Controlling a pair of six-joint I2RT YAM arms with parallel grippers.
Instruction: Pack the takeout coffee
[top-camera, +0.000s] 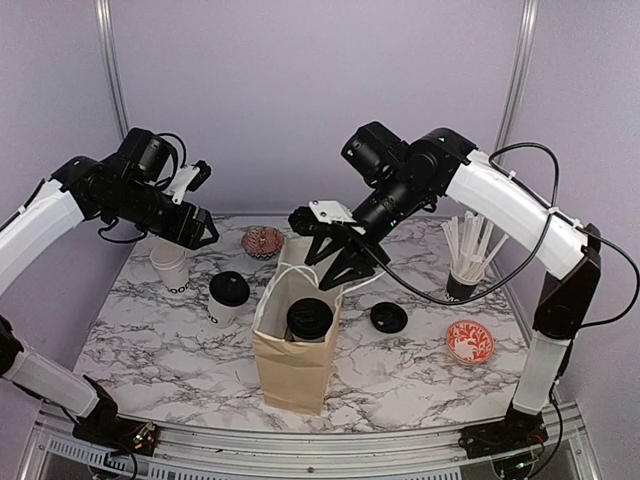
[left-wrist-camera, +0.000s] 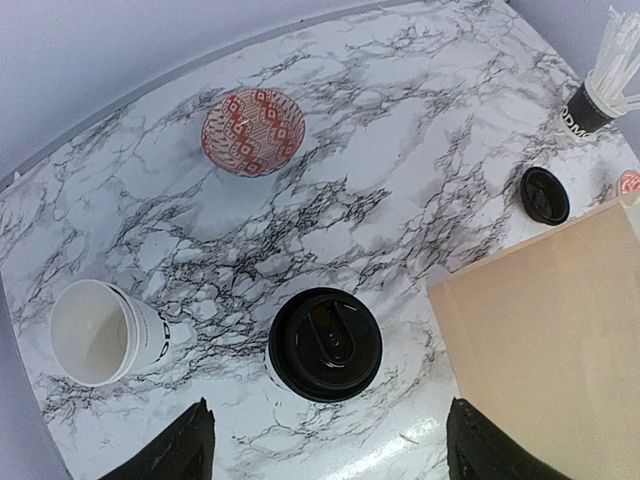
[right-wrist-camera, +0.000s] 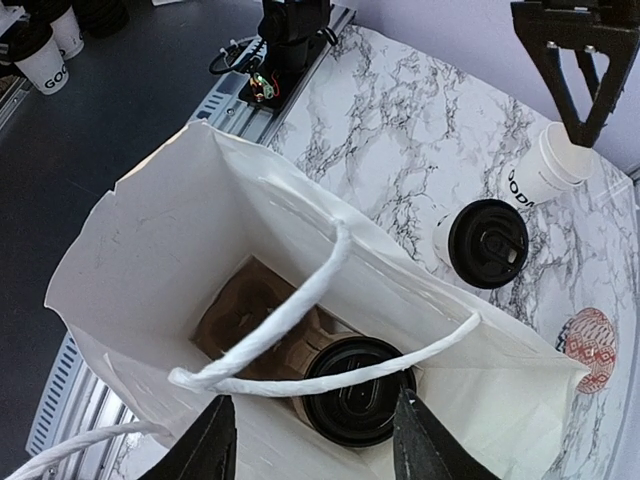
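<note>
Right claw (top-camera: 338, 268) hangs spread & empty over the paper bag (top-camera: 292, 375), nr its far rim. One lidded cup (top-camera: 309, 318) already sits inside.

Next takeout coffee (top-camera: 226, 305) stands upright on the table (top-camera: 420, 370), just left of the bag. Left claw (top-camera: 198, 235), fingers wide apart w/ nothing between them, hovers above it, slightly far-left, not touching.

Likely step: grab this cup. Best done by dropping straight down, pinching the paper wall under the rim w/ a gentle squeeze, keeping it upright and clearing the bag's rope handles (right-wrist-camera: 300, 310).
</note>
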